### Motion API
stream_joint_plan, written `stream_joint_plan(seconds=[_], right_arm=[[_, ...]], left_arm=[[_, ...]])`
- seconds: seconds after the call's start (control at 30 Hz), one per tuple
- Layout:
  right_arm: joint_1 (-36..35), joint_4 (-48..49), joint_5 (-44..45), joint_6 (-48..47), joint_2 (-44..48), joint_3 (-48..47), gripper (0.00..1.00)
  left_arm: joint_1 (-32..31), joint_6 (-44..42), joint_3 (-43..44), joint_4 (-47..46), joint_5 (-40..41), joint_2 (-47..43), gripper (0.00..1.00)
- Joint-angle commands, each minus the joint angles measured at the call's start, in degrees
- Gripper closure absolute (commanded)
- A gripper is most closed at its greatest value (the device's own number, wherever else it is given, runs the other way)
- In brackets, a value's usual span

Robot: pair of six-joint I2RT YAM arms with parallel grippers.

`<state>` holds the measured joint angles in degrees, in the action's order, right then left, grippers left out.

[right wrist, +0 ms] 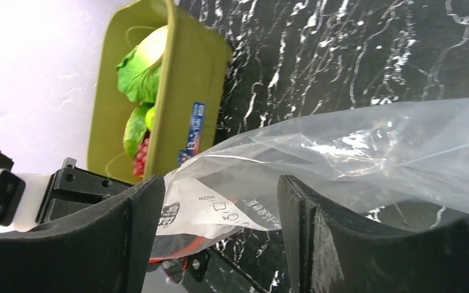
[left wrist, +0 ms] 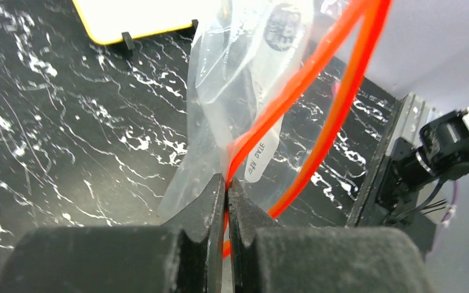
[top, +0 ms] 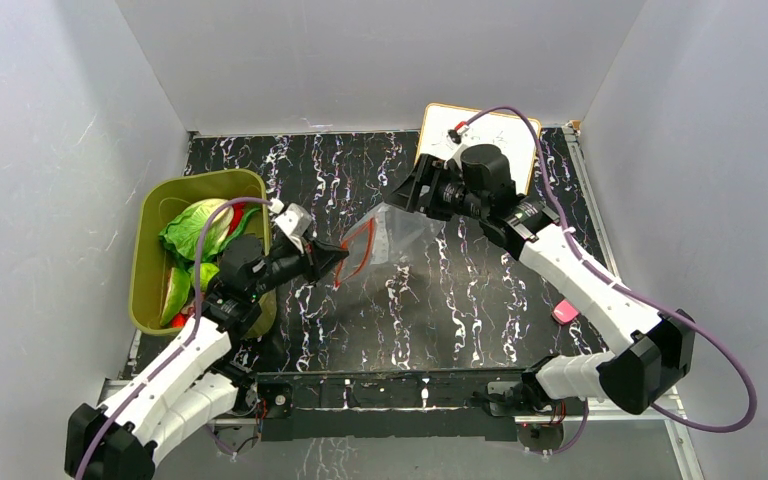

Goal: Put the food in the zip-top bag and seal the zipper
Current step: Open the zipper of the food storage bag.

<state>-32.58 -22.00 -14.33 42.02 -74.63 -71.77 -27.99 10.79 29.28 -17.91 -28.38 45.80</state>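
Right now the L gripper point(left wrist: 226, 183) is pinched tight on the zipper point(left wrist: 336, 79), jaws fully together w/ one run of the red-orange strip caught btwn the tips. The other run loops free beside it, so the mouth gapes a little. R gripper point(right wrist: 220, 189) stands wide open: the far end of the zip-top bag point(top: 392, 232) sits in the gap btwn its fingers, but neither pad visibly presses it, so no hold there.

Bag looks lifted off the table point(top: 460, 300). Its long axis runs from L fingers out to R fingers, mouth at the L end, bottom at the R end.

Food point(top: 180, 292) is all in the olive basket point(top: 148, 262) at far left, cabbage point(right wrist: 139, 67) on top, green + red bits under; none in the bag.

Key relation: basket lies just beside the L arm, on the side away from the bag, and well apart from R. L is nearer but busy w/ the zipper, so prob. the free R must close on the bag so L can let go and fetch.
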Motion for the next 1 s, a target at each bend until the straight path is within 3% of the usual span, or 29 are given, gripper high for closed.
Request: stream_joint_plan(seconds=[0.0,0.17,0.37,0.63,0.97], right_arm=[[-0.5,-1.3,6.3,-3.0,2.6,-1.6,0.32],[-1.7,-2.2,7.5,-3.6,2.1,-2.6,0.29],[-3.2,-0.7,8.2,-3.8,3.4,-2.9,0.28],[-9.1,2.9,12.8,-5.0,4.0,0.4,0.50],[-14.5,3.6,20.0,-8.6,0.4,1.3,0.53]], left_arm=[[-0.3,9.6,4.0,2.7,2.9,2.5,1.00],[-0.3,16.5,7.9,5.9,6.2,6.8,1.00],[-0.2,23.1,9.5,3.3,5.6,10.0,1.00],[-0.3,30.4,11.3,3.5,6.1,11.2,1.00],[-0.3,34.2,10.3,3.0,5.7,11.0,1.00]])
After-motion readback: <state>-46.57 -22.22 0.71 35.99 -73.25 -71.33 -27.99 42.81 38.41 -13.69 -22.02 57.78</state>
